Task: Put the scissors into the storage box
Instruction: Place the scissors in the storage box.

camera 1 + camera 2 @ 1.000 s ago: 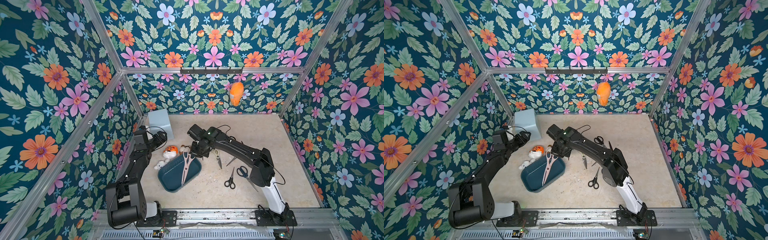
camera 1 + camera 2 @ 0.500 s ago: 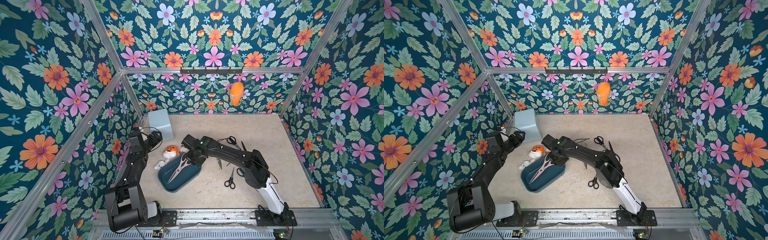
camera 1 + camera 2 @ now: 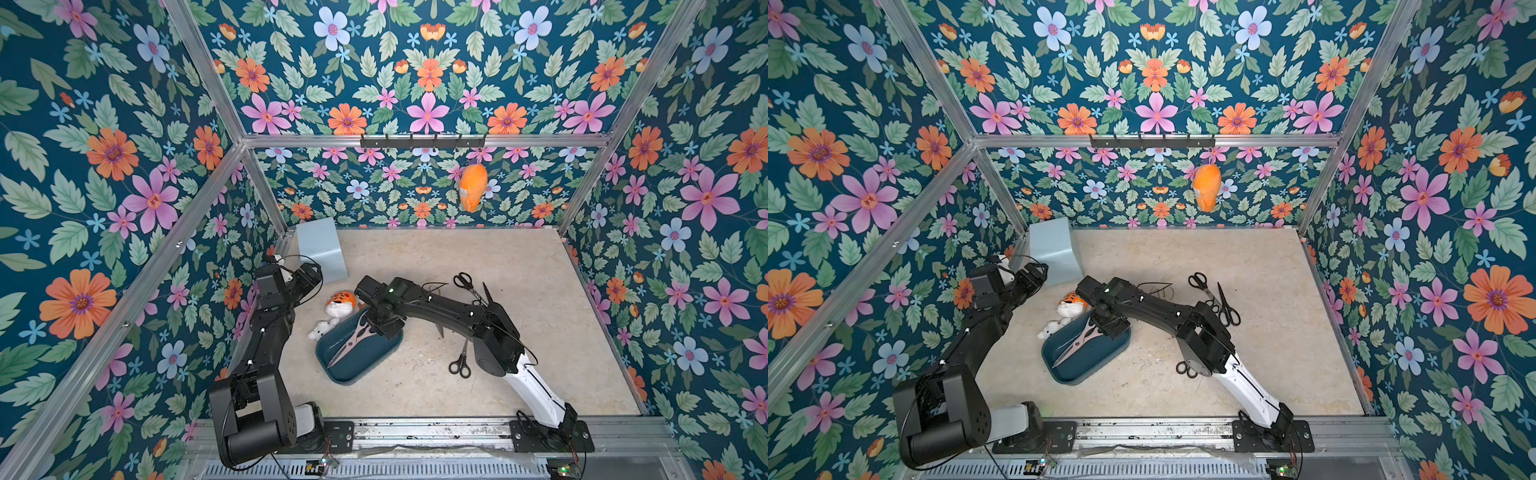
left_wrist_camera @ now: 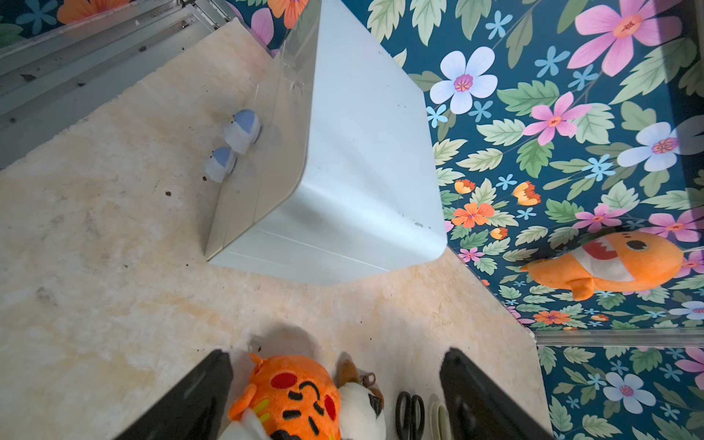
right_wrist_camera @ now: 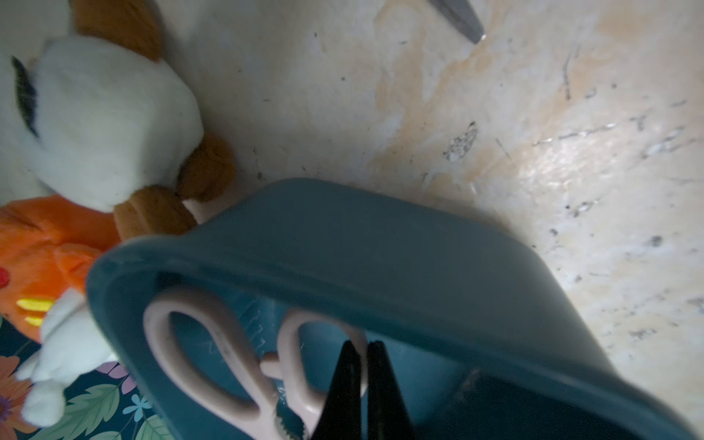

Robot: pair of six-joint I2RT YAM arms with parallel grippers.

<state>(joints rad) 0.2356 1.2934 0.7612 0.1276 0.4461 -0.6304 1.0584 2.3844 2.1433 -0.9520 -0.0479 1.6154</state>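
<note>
The left end effector (image 4: 335, 354) hangs with its fingers spread wide and nothing between them, near the pale blue block (image 3: 322, 249) and the orange plush toy (image 3: 344, 300). That arm appears to have no part in the step in hand. Just past the plush toys in the left wrist view, black-handled scissors (image 4: 409, 411) and a cream handle (image 4: 438, 417) lie on the worktop (image 3: 407, 386), outside the box.

The storage box (image 3: 376, 359) sits just beside the toys and holds one item, the pink-handled kitchen shears (image 3: 352, 340), lying diagonally on its floor. The right end effector (image 5: 362, 346) reaches into the box with its fingers pressed together at one handle loop. Whether it nips that loop cannot be told.

Further right, small black scissors (image 3: 459, 361) lie beside the right arm. Large black scissors (image 3: 1200, 282) and a second black pair (image 3: 1227, 309) lie towards the back.

The task looks barely begun: one pair is stowed, and at least five are left to collect.
</note>
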